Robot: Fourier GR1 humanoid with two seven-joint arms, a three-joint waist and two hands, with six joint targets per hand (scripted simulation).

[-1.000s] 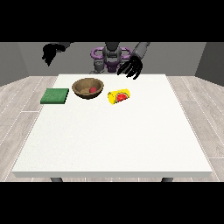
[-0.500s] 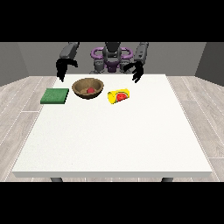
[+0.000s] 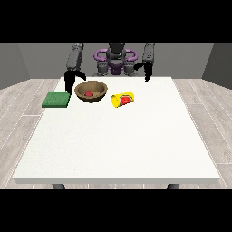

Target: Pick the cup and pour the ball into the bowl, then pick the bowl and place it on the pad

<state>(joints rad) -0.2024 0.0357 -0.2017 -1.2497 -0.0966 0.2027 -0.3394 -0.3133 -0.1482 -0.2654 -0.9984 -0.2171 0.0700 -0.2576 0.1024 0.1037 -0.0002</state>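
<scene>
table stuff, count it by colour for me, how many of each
green: 1, the pad
brown: 1, the bowl
red: 1, the ball in the bowl
yellow: 1, the cup lying on its side
total: 4

I can read no words, numbers or brand marks anywhere. The cup point(image 3: 123, 99) lying on my table point(image 3: 118, 140) carries only a red watermelon-slice picture, with no lettering on it.

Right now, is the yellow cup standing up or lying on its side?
On its side. The yellow cup lies on the table right of the bowl, where the red ball sits.
</scene>
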